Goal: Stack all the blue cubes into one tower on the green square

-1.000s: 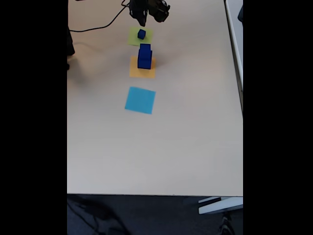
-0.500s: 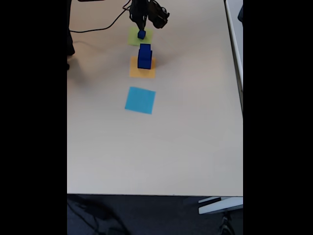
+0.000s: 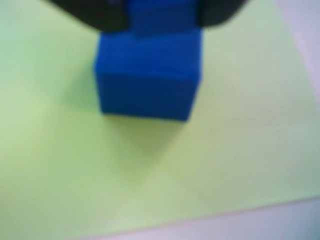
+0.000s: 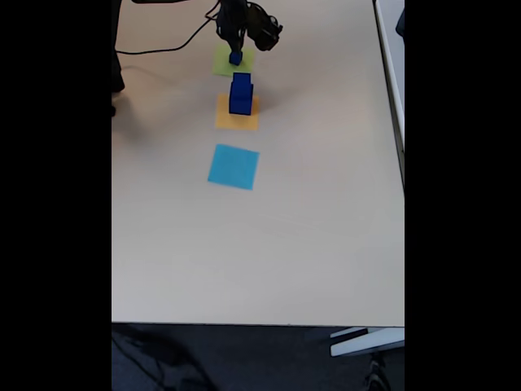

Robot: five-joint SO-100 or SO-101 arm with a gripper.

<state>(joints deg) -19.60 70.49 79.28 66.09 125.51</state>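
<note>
Gripper (image 4: 234, 47) low over a small blue cube (image 4: 236, 58) on the green square (image 4: 221, 63), top centre of the fixed view.

Wrist view: the small cube (image 3: 148, 75) sits on the green paper (image 3: 225, 150) at upper centre of the frame, a second blue block above it pinched between two dark, blurred fingers (image 3: 95, 12) that flank it left and right at the top border. Just below in the fixed view, a two-cube blue stack (image 4: 240, 94) stands on the orange square (image 4: 236, 120), and the light-blue square (image 4: 234, 167) lies bare on the beige table (image 4: 260, 244).
</note>
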